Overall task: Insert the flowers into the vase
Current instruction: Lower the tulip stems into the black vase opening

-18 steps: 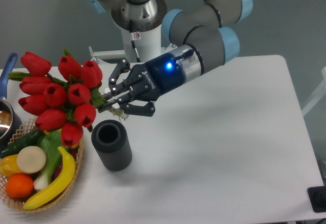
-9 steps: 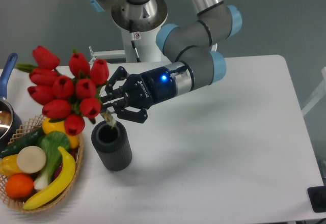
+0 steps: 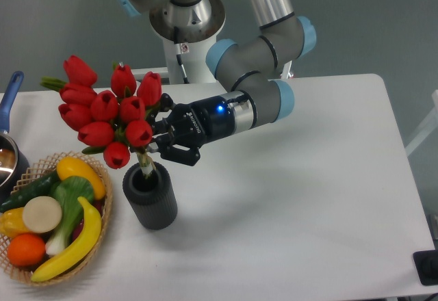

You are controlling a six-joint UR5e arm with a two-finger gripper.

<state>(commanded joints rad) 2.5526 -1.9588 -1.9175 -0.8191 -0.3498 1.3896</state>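
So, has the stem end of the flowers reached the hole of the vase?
Yes, the flowers' stems dip into the vase's top hole.

ten red tulip heads [image 3: 109,113], one vase [image 3: 150,196], one basket [image 3: 102,222]

I can just make out white lettering on the gripper [image 3: 163,144] body, which looks like "ROBOTIQ". A small warning sticker [image 3: 182,47] sits on the arm's base column, too small to read.

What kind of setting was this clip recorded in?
Most likely a robotics lab staged as a tabletop at home: a plain white table against a bare grey wall, with the gripper holding the flowers over the vase, beside a basket of toy-like fruit.
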